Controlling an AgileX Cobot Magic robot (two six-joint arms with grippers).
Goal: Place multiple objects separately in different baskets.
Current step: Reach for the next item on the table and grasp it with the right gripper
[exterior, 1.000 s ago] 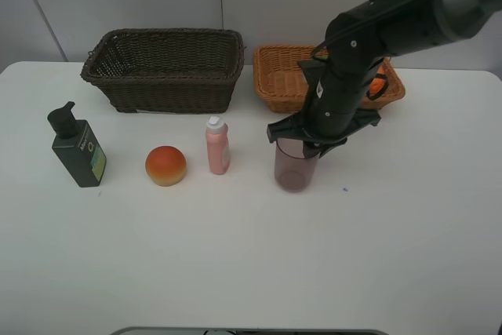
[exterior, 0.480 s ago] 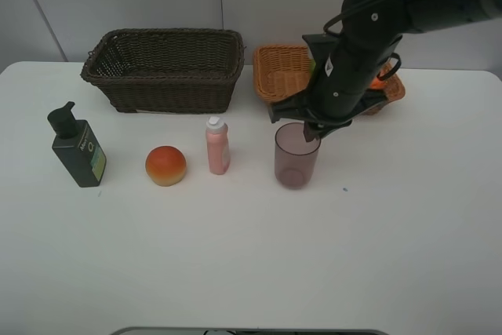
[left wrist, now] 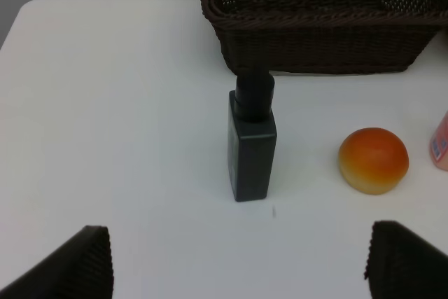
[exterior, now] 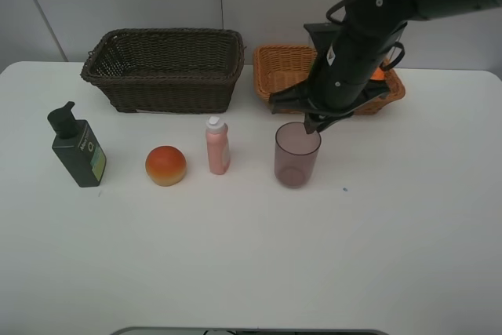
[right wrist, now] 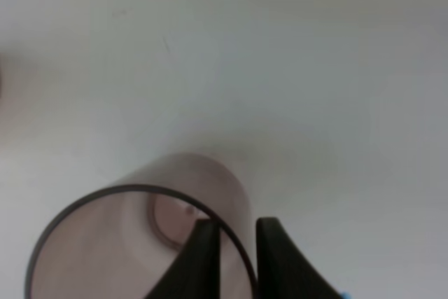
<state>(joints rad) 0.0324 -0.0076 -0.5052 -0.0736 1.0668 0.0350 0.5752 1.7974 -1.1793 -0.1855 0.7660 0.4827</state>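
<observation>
So the right gripper [exterior: 314,124] is shut at the rim of the translucent purple cup [exterior: 296,158], without gripping it. The cup stands upright on the white table [exterior: 392,233].

Seen from the high camera, the shallow light orange-tan wicker basket [exterior: 271,92] sits just behind the cup, with an orange [exterior: 380,75] in it. The deeper dark brown wicker basket [exterior: 161,92] is behind the cup and off to its left.

Going left from the cup in a row: pink white-capped bottle [exterior: 217,147], red-orange peach-like fruit [exterior: 165,165], dark green pump bottle [exterior: 78,148].

The left gripper [left wrist: 238,264] is out by the pump bottle, well apart from the cup. Its jaws are spread wide, holding nothing.
</observation>
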